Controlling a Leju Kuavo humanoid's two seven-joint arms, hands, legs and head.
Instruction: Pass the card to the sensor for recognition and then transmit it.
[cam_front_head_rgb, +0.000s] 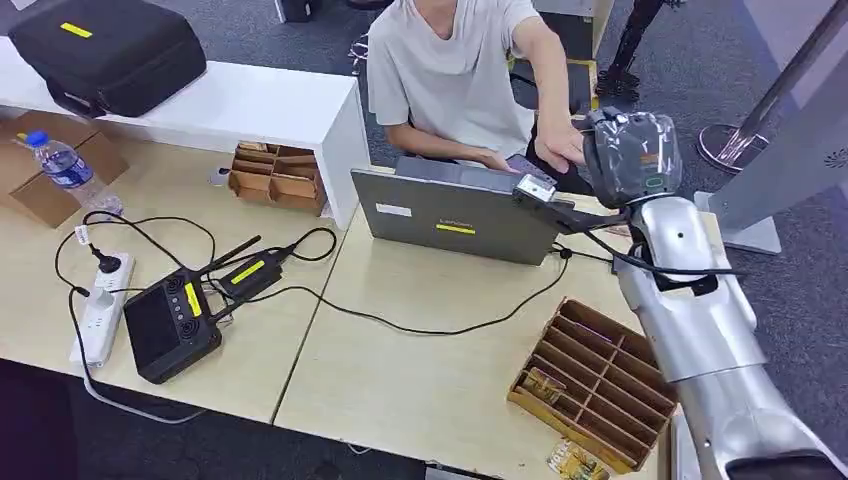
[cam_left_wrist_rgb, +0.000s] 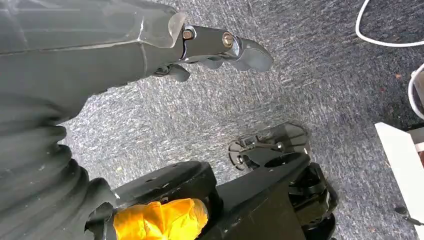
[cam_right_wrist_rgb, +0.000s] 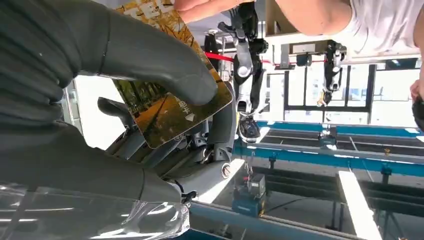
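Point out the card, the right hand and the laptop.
card (cam_right_wrist_rgb: 172, 112), right wrist view, on its printed face below the thumb.
right hand (cam_front_head_rgb: 632, 155), head view, on the covered back of the hand.
laptop (cam_front_head_rgb: 455, 215), head view, on the grey lid's back.

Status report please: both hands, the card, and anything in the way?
Right hand pinches the card, raised beyond the laptop. A person's hand touches the card's far end. Left hand holds nothing, hanging over carpet. Nothing blocking.

My thumb (cam_right_wrist_rgb: 165, 65) covers the middle of the card (cam_right_wrist_rgb: 165, 112), whose far end runs off the frame edge with the person's fingers (cam_right_wrist_rgb: 200, 7), and its small print is too blurred to read.
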